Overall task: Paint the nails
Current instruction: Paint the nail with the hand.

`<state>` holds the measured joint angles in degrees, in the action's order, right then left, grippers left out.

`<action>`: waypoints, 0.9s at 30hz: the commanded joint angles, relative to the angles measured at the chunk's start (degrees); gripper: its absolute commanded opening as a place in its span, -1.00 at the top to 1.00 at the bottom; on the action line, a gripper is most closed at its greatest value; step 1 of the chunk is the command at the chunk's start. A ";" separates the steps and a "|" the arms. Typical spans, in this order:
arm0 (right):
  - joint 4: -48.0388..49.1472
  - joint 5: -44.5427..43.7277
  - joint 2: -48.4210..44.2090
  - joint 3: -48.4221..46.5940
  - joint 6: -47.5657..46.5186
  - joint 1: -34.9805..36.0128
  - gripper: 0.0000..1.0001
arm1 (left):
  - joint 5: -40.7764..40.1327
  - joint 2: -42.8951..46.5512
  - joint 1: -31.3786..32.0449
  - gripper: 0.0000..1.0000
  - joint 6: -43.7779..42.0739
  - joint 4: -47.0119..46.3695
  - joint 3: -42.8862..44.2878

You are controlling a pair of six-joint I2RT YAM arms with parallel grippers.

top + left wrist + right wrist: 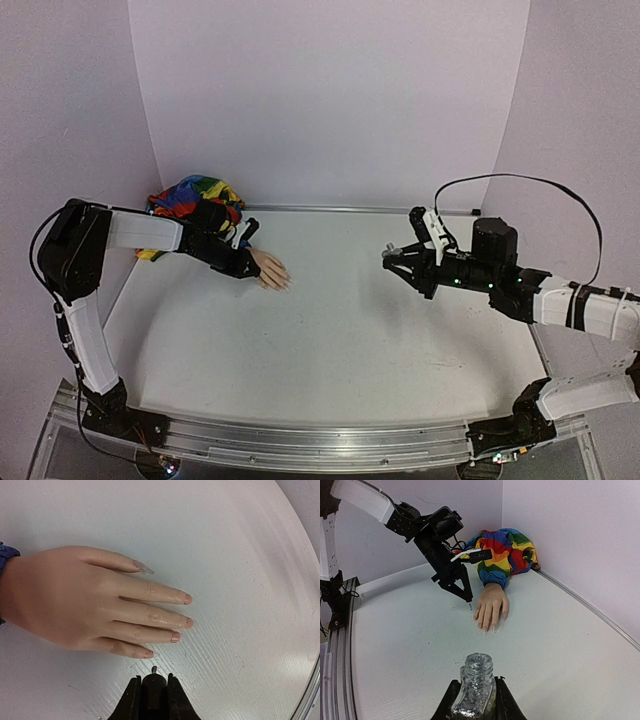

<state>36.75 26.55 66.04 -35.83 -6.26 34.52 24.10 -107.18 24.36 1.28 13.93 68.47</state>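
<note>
Glittery glass bottle (477,680) stands clenched in right gripper (476,702) for dipping; left gripper (153,682) grasps dark brush (154,671), 6 o'clock of peach plastic nails (187,599).

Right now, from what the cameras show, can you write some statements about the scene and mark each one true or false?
1. The right fingers grip an open bottle with glitter inside. True.
2. The fake hand lies palm up. False: it lies palm down, with the nails facing up.
3. The left fingers are wide open and empty. False: they are shut on a small brush.
4. The sleeve is rainbow-coloured. True.
</note>
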 commanded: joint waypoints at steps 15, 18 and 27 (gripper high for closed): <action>2.10 -0.17 0.05 -0.12 -0.86 0.16 1.00 | 3.18 -4.01 -0.36 1.00 -3.67 -1.19 4.82; 2.01 -0.16 0.05 -0.18 -0.90 0.12 1.00 | 2.69 -4.29 -0.29 1.00 -3.74 -1.19 4.74; 2.01 -0.17 -0.03 -0.08 -0.94 0.11 1.00 | 2.63 -5.05 -0.44 1.00 -3.92 -1.19 5.27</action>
<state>36.69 26.26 66.35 -35.81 -6.70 34.52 26.48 -111.98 24.32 -1.58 13.98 70.94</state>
